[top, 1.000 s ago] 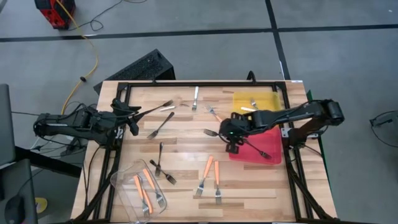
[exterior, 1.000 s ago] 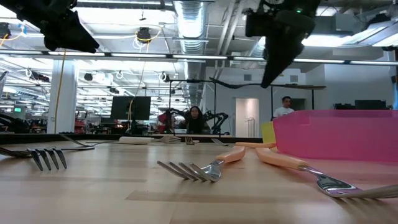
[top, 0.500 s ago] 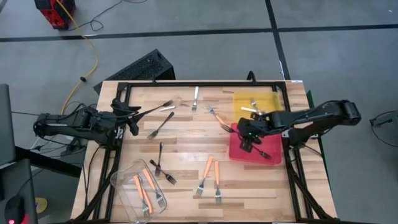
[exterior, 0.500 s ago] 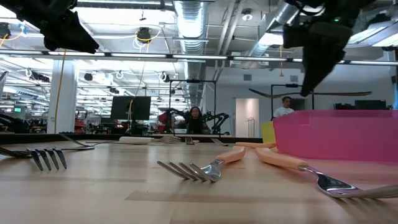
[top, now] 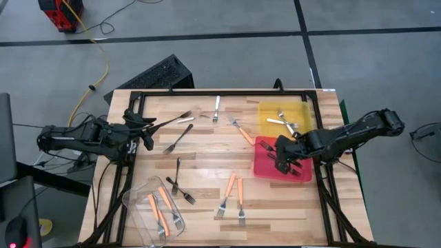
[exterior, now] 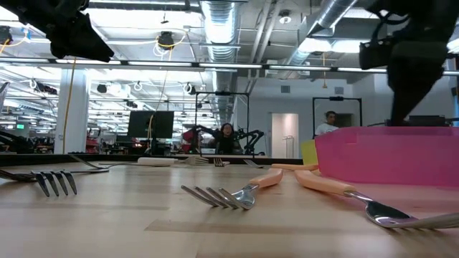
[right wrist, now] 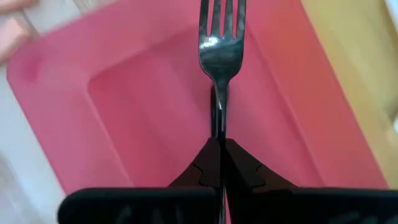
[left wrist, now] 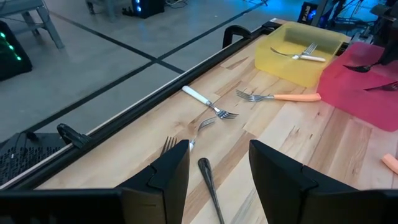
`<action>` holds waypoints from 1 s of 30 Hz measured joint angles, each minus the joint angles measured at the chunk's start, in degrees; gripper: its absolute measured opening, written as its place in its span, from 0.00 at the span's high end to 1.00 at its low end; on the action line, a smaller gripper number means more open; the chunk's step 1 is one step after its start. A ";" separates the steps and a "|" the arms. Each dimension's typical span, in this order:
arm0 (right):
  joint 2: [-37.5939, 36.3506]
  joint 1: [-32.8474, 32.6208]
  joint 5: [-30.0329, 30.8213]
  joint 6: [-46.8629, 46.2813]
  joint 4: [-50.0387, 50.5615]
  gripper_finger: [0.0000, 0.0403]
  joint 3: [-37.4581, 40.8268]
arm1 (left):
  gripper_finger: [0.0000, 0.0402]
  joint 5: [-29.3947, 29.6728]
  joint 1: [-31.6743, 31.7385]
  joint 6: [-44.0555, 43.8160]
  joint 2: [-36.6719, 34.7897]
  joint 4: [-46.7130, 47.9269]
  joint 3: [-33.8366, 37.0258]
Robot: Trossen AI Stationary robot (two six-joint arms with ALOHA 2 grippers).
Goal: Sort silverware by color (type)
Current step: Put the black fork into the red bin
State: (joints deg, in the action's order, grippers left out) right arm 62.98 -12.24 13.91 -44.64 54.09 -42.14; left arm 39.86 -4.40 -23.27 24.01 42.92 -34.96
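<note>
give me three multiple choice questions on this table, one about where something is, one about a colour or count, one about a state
1. Where is the right gripper?
A. over the red tray
B. over the clear tub
C. off the table

2. How many forks lie in the yellow tray?
A. none
B. two
C. five

3. What is the state of the right gripper's jaws?
A. wide open and empty
B. shut on a dark fork
C. shut on an orange-handled fork

Answers:
1. A: the high view puts it above the red tray.
2. B: the high view shows two white-handled forks inside it.
3. B: the right wrist view shows the jaws pinching the dark fork by its handle, over the red tray.
</note>
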 joint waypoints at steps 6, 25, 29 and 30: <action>-0.15 -2.70 -0.05 -6.26 1.18 0.94 3.05 | 0.62 0.00 0.00 0.02 -0.01 0.03 0.02; 1.15 -1.74 -2.11 -7.80 -0.35 0.94 9.57 | 0.62 1.14 0.00 0.09 -0.02 0.15 0.02; 1.14 -1.10 -3.03 -6.11 -1.68 0.94 10.91 | 0.62 1.49 0.00 0.38 -0.02 0.17 0.02; 1.16 -1.09 -3.27 -6.05 -1.99 0.94 11.24 | 0.62 1.51 0.00 0.63 -0.01 0.16 0.02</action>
State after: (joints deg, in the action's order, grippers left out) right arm 64.14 -13.32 10.64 -50.69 52.10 -30.90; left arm 41.36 -4.40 -22.64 24.00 43.08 -34.94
